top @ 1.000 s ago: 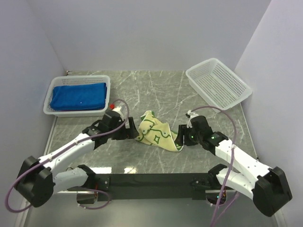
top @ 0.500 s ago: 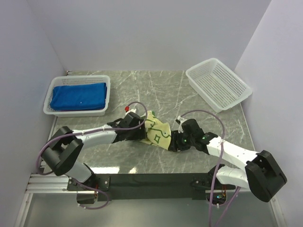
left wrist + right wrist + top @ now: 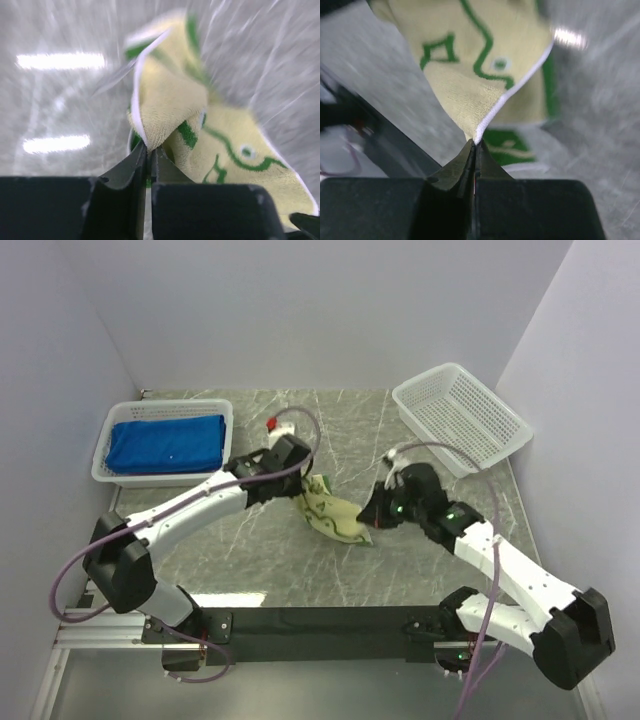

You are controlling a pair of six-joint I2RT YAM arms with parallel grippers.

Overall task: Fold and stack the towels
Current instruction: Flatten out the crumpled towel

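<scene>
Yellow towel (image 3: 335,515) with green motifs hangs bunched mid-frame over the worktop (image 3: 300,420), between both arms. At its upper-left end the left pincer (image 3: 149,150) is clamped tight on a white-hemmed corner, and the right pincer (image 3: 474,145) is pinched on another. I'd lift both corners evenly and draw them apart until the cloth spreads flat, without tugging either hem free.

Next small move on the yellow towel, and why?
Probably raise both grippers and draw them apart. The left gripper and right gripper each pinch a corner of the yellow towel, which hangs bunched, so it needs spreading before folding.
</scene>
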